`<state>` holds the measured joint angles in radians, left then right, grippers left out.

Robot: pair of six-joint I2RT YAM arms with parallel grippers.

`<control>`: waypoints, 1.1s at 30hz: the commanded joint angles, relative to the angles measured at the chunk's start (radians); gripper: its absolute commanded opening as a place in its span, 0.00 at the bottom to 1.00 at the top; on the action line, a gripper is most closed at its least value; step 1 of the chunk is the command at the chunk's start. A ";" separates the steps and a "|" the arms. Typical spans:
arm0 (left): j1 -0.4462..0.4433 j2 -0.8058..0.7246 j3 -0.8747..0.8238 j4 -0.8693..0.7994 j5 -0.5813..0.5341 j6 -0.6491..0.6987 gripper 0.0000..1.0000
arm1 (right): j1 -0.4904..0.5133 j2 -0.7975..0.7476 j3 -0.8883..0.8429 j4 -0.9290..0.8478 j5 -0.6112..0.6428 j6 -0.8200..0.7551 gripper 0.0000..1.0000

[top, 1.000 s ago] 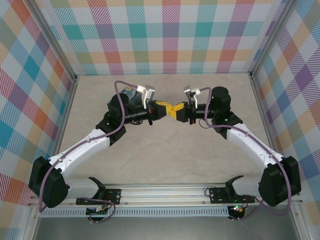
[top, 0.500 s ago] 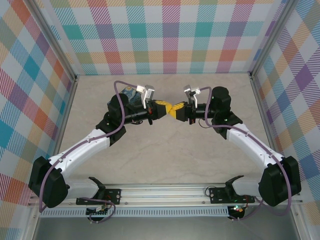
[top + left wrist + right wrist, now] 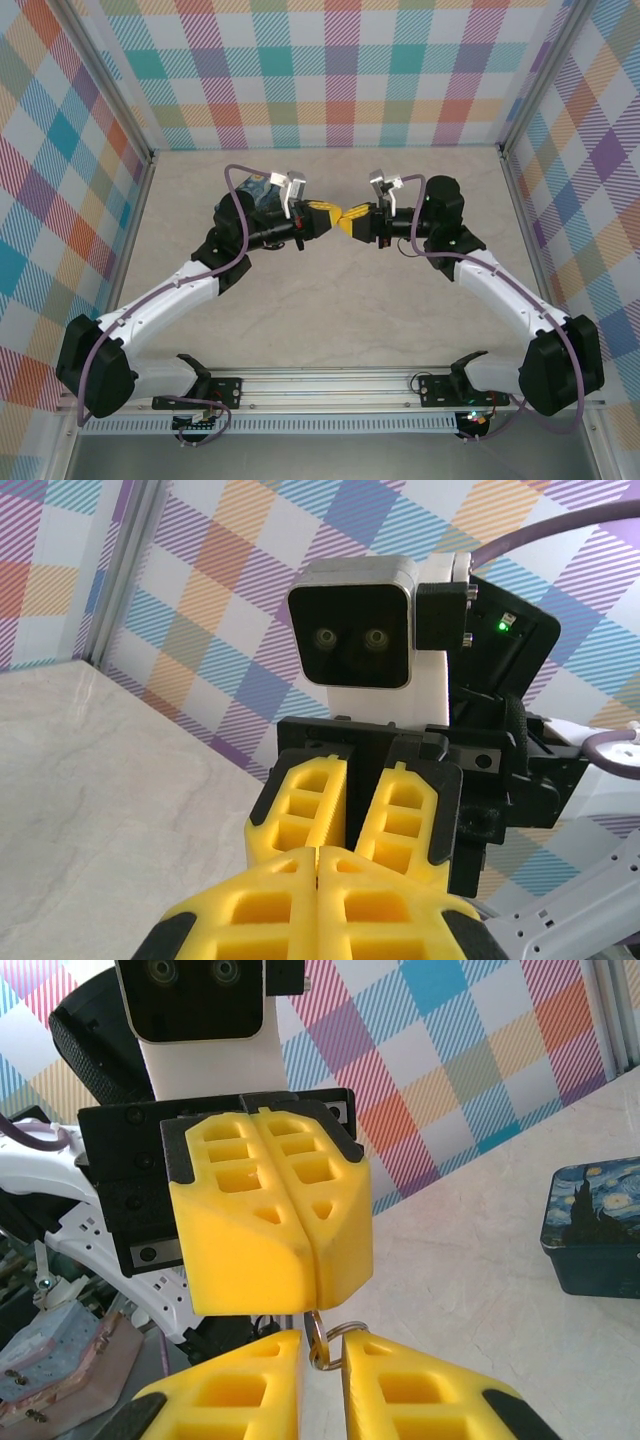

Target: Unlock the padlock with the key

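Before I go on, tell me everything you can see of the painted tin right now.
The painted tin is a low rectangular box with rounded corners, metal by its look. Its lid, on and closed, bears a blue night sky with yellow swirls; the side wall is plain dark blue. It sits flat on the pale marbled table, cut off by the right wrist view's edge, nothing touching what shows there. From above, the tin lies left of centre, partly hidden by the left arm.
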<state>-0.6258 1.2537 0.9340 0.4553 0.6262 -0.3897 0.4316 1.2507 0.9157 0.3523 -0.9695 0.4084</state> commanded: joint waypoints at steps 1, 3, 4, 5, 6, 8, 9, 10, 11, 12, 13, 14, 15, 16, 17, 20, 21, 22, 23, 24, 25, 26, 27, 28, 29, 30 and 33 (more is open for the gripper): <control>-0.006 -0.009 -0.036 0.098 0.001 -0.055 0.00 | -0.007 -0.028 -0.004 0.100 0.003 0.033 0.19; -0.008 -0.001 -0.042 0.121 -0.001 -0.070 0.00 | -0.007 -0.023 -0.005 0.120 -0.001 0.049 0.19; -0.011 0.002 -0.042 0.125 -0.002 -0.074 0.00 | -0.007 -0.018 -0.005 0.128 -0.005 0.057 0.20; -0.012 0.006 -0.043 0.127 -0.003 -0.074 0.00 | -0.007 -0.014 -0.003 0.136 -0.008 0.065 0.22; -0.015 0.009 -0.041 0.130 -0.003 -0.074 0.00 | -0.007 -0.009 -0.003 0.146 -0.012 0.073 0.23; -0.021 0.015 -0.041 0.140 -0.008 -0.078 0.00 | -0.007 -0.002 -0.003 0.166 -0.014 0.086 0.23; -0.023 0.017 -0.041 0.142 -0.007 -0.079 0.00 | -0.007 0.001 -0.004 0.177 -0.015 0.093 0.23; -0.024 0.020 -0.041 0.145 -0.008 -0.081 0.00 | -0.007 0.002 -0.005 0.184 -0.015 0.096 0.23; -0.026 0.022 -0.039 0.145 -0.008 -0.081 0.00 | -0.007 0.005 -0.003 0.189 -0.015 0.101 0.22; -0.026 0.022 -0.040 0.147 -0.010 -0.080 0.00 | -0.007 0.007 -0.003 0.191 -0.016 0.101 0.22; -0.026 0.023 -0.039 0.147 -0.011 -0.080 0.00 | -0.007 0.009 -0.003 0.190 -0.017 0.102 0.22; -0.026 0.023 -0.039 0.149 -0.012 -0.081 0.00 | -0.007 0.008 -0.003 0.189 -0.018 0.101 0.22; -0.026 0.024 -0.039 0.150 -0.014 -0.081 0.00 | -0.007 0.008 -0.005 0.185 -0.016 0.099 0.22; -0.026 0.023 -0.038 0.151 -0.016 -0.081 0.00 | -0.007 0.006 -0.007 0.184 -0.015 0.098 0.22; -0.026 0.023 -0.039 0.153 -0.018 -0.083 0.00 | -0.007 0.006 -0.009 0.180 -0.016 0.095 0.23; -0.027 0.024 -0.041 0.168 -0.026 -0.090 0.00 | -0.007 0.006 -0.015 0.177 -0.014 0.094 0.23; -0.028 0.026 -0.041 0.175 -0.027 -0.094 0.00 | -0.007 0.006 -0.017 0.180 -0.014 0.096 0.23; -0.028 0.027 -0.040 0.181 -0.028 -0.099 0.00 | -0.007 0.006 -0.018 0.183 -0.015 0.099 0.23; -0.028 0.029 -0.040 0.187 -0.029 -0.103 0.00 | -0.007 0.008 -0.018 0.184 -0.015 0.100 0.23; -0.028 0.030 -0.041 0.191 -0.029 -0.106 0.00 | -0.007 0.009 -0.017 0.185 -0.015 0.101 0.23; -0.028 0.031 -0.041 0.195 -0.030 -0.109 0.00 | -0.007 0.010 -0.016 0.188 -0.015 0.103 0.22; -0.028 0.032 -0.041 0.198 -0.031 -0.110 0.00 | -0.007 0.014 -0.017 0.190 -0.017 0.105 0.22; -0.028 0.032 -0.041 0.197 -0.030 -0.110 0.00 | -0.007 0.016 -0.015 0.190 -0.018 0.107 0.22; -0.028 0.033 -0.041 0.198 -0.033 -0.112 0.00 | -0.007 0.019 -0.015 0.190 -0.019 0.107 0.22; -0.028 0.031 -0.041 0.199 -0.033 -0.112 0.00 | -0.007 0.020 -0.017 0.194 -0.019 0.110 0.22; -0.028 0.031 -0.040 0.199 -0.034 -0.111 0.00 | -0.007 0.021 -0.019 0.200 -0.018 0.112 0.21; -0.028 0.030 -0.042 0.200 -0.037 -0.112 0.00 | -0.006 0.023 -0.019 0.209 -0.017 0.116 0.20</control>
<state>-0.6411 1.2839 0.9035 0.6121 0.5896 -0.4946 0.4259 1.2686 0.9001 0.5064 -0.9703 0.5156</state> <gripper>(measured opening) 0.050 0.200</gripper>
